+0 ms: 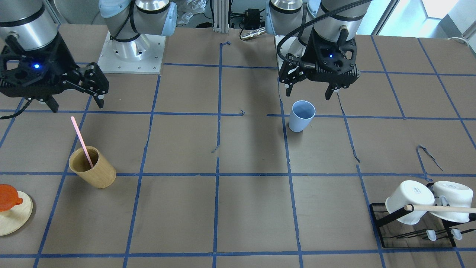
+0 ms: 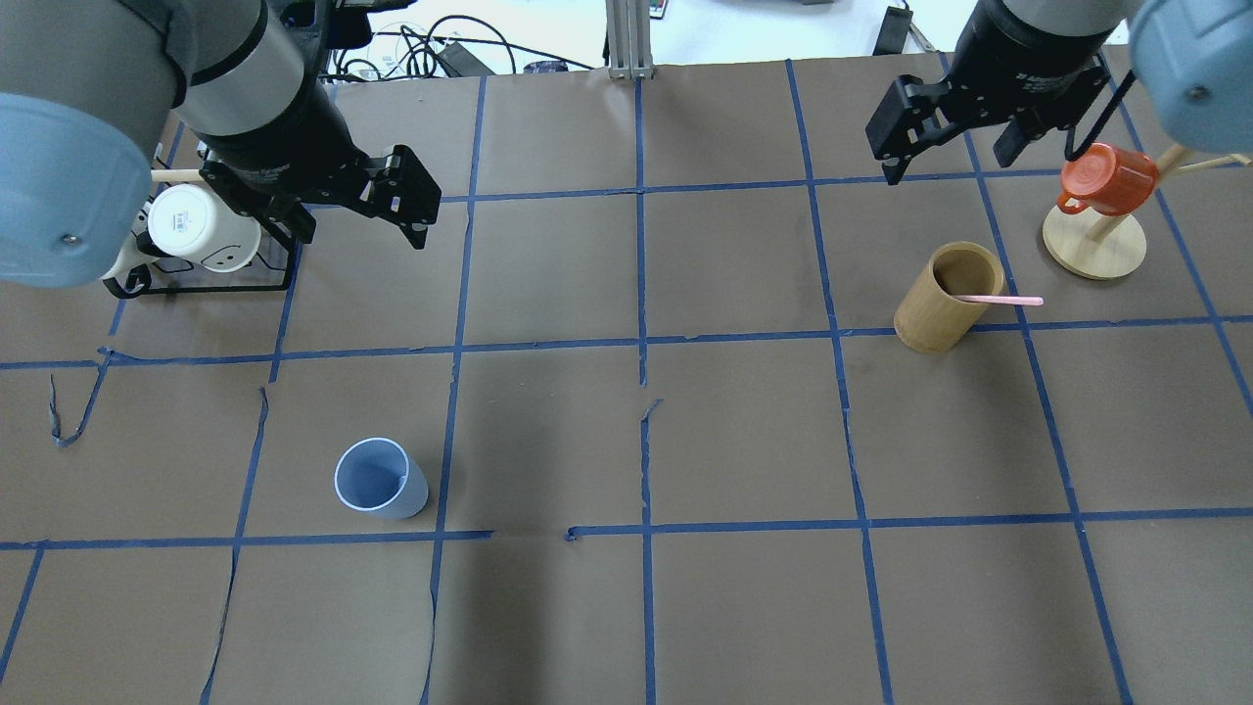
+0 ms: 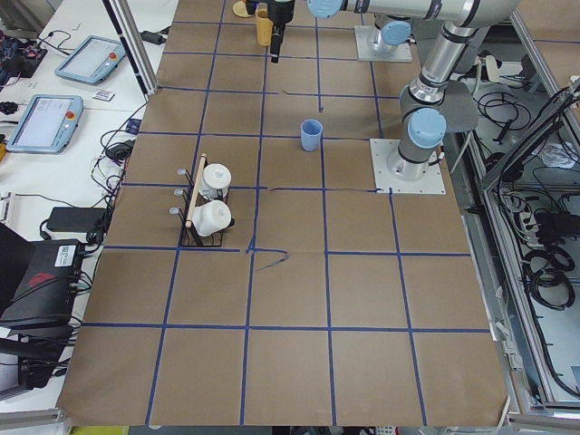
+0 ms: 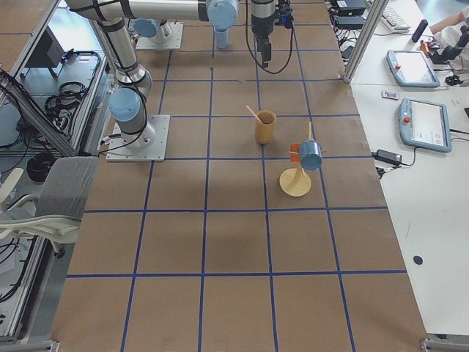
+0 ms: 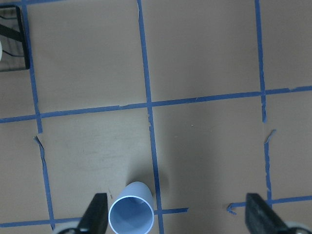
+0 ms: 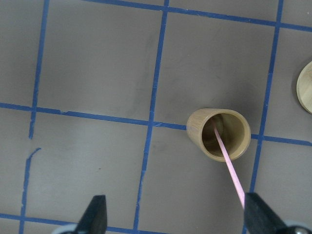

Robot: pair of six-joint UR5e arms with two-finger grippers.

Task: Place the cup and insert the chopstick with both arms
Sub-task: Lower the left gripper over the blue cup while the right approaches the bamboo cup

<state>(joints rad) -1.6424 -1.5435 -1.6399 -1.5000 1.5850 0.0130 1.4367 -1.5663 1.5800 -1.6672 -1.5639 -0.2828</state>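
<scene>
Left wrist-mounted view: left gripper point(image 5: 178, 217) spread wide, holding nothing. The cup point(image 5: 131, 214) stands upright and empty below it, beside the finger at the view's left. Judged light, thin, slick plastic; pinch gently across the upper wall. Right gripper point(image 6: 178, 217) is likewise wide open and empty. Farther ahead of it, the wooden cup point(image 6: 219, 134) holds only the chopstick point(image 6: 231, 170), which leans out over the rim. Judged stiff, light, apt to pivot; grip the exposed length.

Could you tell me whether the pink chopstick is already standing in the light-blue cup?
No, the chopstick leans inside the tan wooden cup, while the light-blue cup stands empty, well apart from it.
</scene>
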